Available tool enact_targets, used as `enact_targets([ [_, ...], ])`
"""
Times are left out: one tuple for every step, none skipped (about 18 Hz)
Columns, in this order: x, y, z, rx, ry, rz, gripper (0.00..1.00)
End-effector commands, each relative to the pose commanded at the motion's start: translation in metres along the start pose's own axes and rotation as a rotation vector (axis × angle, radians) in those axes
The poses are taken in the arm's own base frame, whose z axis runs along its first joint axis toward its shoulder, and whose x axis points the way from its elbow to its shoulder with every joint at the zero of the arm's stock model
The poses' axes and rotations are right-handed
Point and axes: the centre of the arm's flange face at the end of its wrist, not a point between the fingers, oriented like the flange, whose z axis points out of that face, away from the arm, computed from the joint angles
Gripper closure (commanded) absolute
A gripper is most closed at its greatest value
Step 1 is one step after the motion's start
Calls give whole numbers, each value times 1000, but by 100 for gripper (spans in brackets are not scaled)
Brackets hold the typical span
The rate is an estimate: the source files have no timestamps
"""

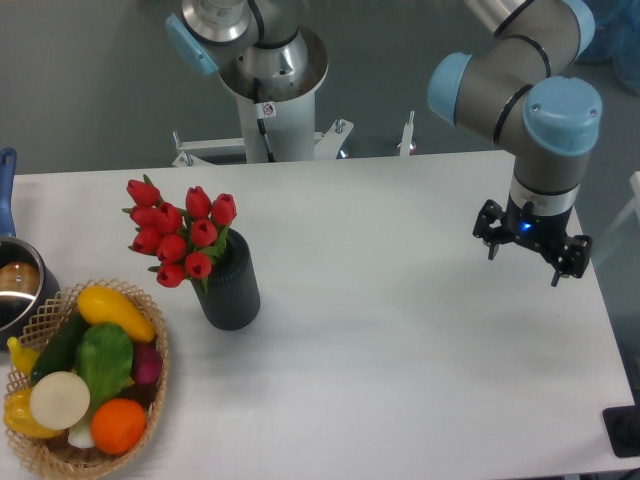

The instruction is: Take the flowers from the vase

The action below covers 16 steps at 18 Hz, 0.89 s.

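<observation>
Gripper point(532, 252) hangs wide open and empty over the right side of the table point(420, 350), well apart from its target. From the left: a wicker basket point(150, 400) of produce sits beside the vase point(232, 292), whose flowers point(178, 232) lean leftward. Gripping only the buds could crush them, and a slanted pull could tip the vase toward the basket.

Stems of the flowers point(180, 235) hidden inside the vase point(230, 290); pot point(15, 285) and wicker basket point(90, 400) cut off at frame edges.
</observation>
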Motion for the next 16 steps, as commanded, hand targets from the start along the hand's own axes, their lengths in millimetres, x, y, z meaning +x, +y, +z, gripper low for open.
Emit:
enact_targets([
  [1,1,2,-1,4,-1,0],
  [1,1,1,-1,4,-1,0],
  [2,0,0,1,5,0,0],
  [2,0,-1,0,6,0,0],
  [3,1,0,-7,17,0,0],
  [5,1,1,-17,46,4,0],
  [5,0,2,-20,61,10,0],
  [5,0,0,-14,60,11,0],
  [8,-1,-1,-9,62,13,0],
  [12,-1,2,-6,72,16,0],
  [21,-2,11,18,88,13,0],
  [33,-10,5,83,81,17,0],
  [42,-14,-3,153,48,14,0],
  [56,-17,-7,209,23,20,0],
  [66,-14,-12,254,7,19,0],
  [72,-13,-13,293,12,17,0],
])
